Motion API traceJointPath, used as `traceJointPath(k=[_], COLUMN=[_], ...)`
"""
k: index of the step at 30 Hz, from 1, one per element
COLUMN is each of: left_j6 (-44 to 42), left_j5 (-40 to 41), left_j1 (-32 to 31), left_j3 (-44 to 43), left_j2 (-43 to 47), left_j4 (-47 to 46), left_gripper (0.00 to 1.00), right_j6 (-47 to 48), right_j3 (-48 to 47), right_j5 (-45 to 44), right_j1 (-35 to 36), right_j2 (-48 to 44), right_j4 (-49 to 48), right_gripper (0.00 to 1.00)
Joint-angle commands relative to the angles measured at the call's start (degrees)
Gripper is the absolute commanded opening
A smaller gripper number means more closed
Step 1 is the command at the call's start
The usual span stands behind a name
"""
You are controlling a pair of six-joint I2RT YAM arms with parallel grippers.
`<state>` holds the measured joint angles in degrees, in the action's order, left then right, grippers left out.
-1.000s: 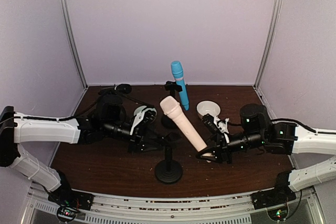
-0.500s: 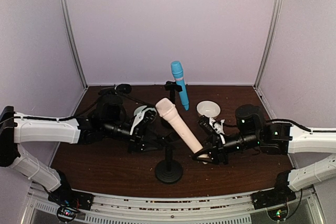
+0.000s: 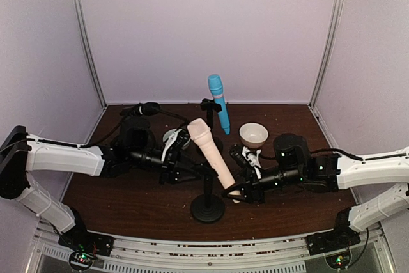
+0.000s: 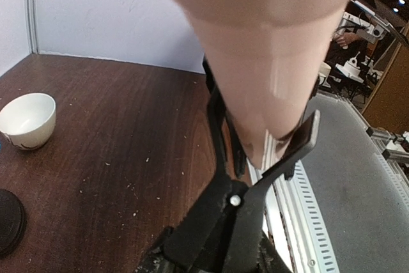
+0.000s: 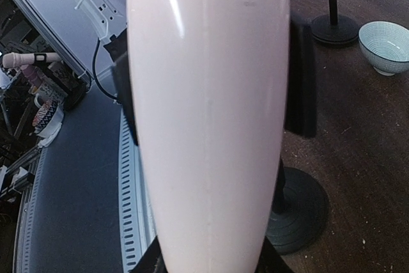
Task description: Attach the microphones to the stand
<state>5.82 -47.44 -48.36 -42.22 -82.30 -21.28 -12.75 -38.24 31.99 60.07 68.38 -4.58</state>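
Cream mic is smooth, tapered and tilted. Right gripper is clamped on its thin end. Left gripper is holding the near stand.

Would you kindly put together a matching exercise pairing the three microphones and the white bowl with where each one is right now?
Things:
1. light blue microphone
2. cream microphone
3. black microphone
4. white bowl

Places:
A. held in the right tool
B. at the back left of the table
C. on the far stand
D. on the table, right of the far stand

Pairs: 1-C, 2-A, 3-B, 4-D
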Motion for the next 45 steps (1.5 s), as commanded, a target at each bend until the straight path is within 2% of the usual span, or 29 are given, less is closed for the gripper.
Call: traceJointPath(k=[1, 4, 7, 12, 16, 17, 18, 20, 22, 23, 24, 29, 34, 40, 45], left_j6=[3.94, 5.07, 6.09, 6.3, 6.73, 6.82, 6.8, 6.21, 5.63, 5.03, 4.66, 1.01, -1.58, -1.47, -0.2], left_j5=[-1.19, -0.78, 0.23, 3.45, 7.25, 8.09, 8.67, 9.32, 10.61, 11.52, 12.31, 19.61, 33.54, 38.74, 40.98], left_j1=[-0.42, -0.42, -0.44, -0.42, -0.42, -0.43, -0.47, -0.42, -0.46, -0.47, -0.43, -0.4, -0.4, -0.43, -0.44], left_j3=[-0.77, -1.57, -1.81, -0.71, 1.42, 2.02, 2.1, 2.01, 1.69, 1.58, 1.61, 2.31, 1.87, -0.35, -2.79], left_j2=[-0.48, -1.16, -1.41, 0.26, 2.24, 2.83, 3.23, 4.02, 4.81, 5.31, 5.93, 10.97, 16.89, 18.65, 16.85], left_j4=[-9.68, -8.67, -8.25, -8.46, -9.94, -10.11, -9.85, -7.86, -5.37, -4.16, -2.87, 3.7, 10.7, 15.25, 19.92], left_gripper=[0.0, 0.0, 0.11, 0.37, 0.54, 0.68, 0.75, 0.81, 0.84, 0.95, 0.97, 0.98, 0.98, 0.98, 0.98], right_j6=[-1.12, -1.97, -1.81, -0.9, -0.31, -0.04, 0.12, 0.48, 0.89, 1.1, 1.27, 1.95, 2.21, 2.16, 1.37], right_j3=[0.04, -0.01, -0.38, -1.22, -1.14, -1.14, -1.15, -1.36, -1.7, -1.87, -2.12, -2.34, -1.58, -0.34, 2.07], right_j5=[-2.76, -3.79, -4.48, -5.73, -5.54, -5.61, -5.67, -6.08, -6.46, -6.73, -7.02, -13.37, -18.97, -24.9, -28.91], right_j1=[1.24, 1.27, 1.22, 1.2, 1.21, 1.21, 1.24, 1.19, 1.24, 1.23, 1.26, 0.22, -4.05, -9.46, -11.91], right_j2=[4.03, 5.35, 6.17, 6.5, 6.22, 5.9, 5.67, 4.88, 4.47, 4.24, 4.01, -0.45, -5.23, -8.72, -6.75], right_j4=[1.62, 1.36, 1.96, 4.19, 4.58, 4.62, 4.65, 4.75, 5.08, 5.26, 5.42, 5.73, 4.36, 0.81, -4.46], right_gripper=[0.0, 0.0, 0.0, 0.0, 0.0, 0.0, 0.0, 0.0, 0.0, 0.0, 0.0, 0.0, 0.0, 0.0, 0.0])
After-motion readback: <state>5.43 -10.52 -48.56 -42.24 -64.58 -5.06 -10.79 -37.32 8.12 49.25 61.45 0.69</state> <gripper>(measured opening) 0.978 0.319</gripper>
